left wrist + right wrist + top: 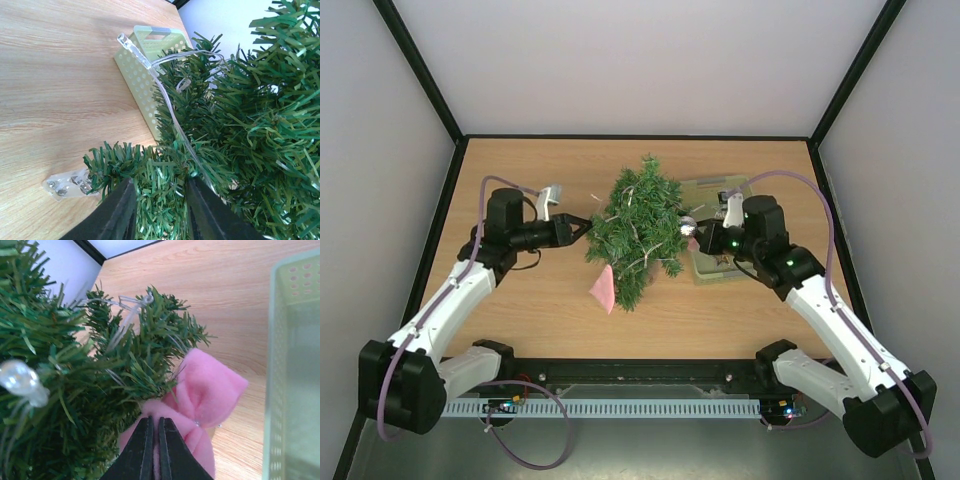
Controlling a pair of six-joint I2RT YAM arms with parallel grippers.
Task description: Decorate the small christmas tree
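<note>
Looking across the table [530,320], I see the small christmas tree [642,225] in the middle of it, between the two arms. Its long axis runs from the near edge to the far edge, with the narrow tip pointing away from the robot. It seems to be lying down rather than standing, though I can't be sure from above.

The right gripper [156,421] sits at the tree's right flank, its jaws pressed together on what looks like a fold of a pink bow [207,390]. The bow is touching the outer needles. From this gripper the tree lies to the left and the pale green basket [295,365] to the right, just beside it.

The left gripper [161,182] is at the opposite flank. Its jaws stand apart around a tuft of branch, and a clear light wire [170,107] runs down between them. I can't tell whether they are biting on the tuft or only straddling it.

Both arms are about equally near the tree, but only the right one carries an ornament, so I'd judge the next move to be its own. That would be a short push leftward, across the tree's axis, to seat the bow among the branches.

A second pink piece [603,290] lies on the wood by the tree's near left side.
</note>
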